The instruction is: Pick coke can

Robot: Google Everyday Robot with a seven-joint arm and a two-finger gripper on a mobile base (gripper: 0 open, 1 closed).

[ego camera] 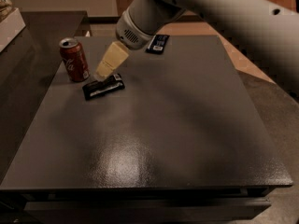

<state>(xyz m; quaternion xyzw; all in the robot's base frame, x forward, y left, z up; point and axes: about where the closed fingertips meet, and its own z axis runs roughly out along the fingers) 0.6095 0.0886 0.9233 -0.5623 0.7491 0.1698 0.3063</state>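
The coke can (74, 59), red with white script and a silver top, stands upright near the far left edge of the dark table (163, 139). My gripper (101, 74), with cream-coloured fingers, hangs from the grey arm just right of the can, above the near black snack wrapper (103, 87). A small gap separates it from the can. It holds nothing that I can see.
A second black wrapper (158, 43) lies at the far edge of the table. A white box (9, 24) sits on a counter at the far left. The grey arm (210, 13) crosses the upper right.
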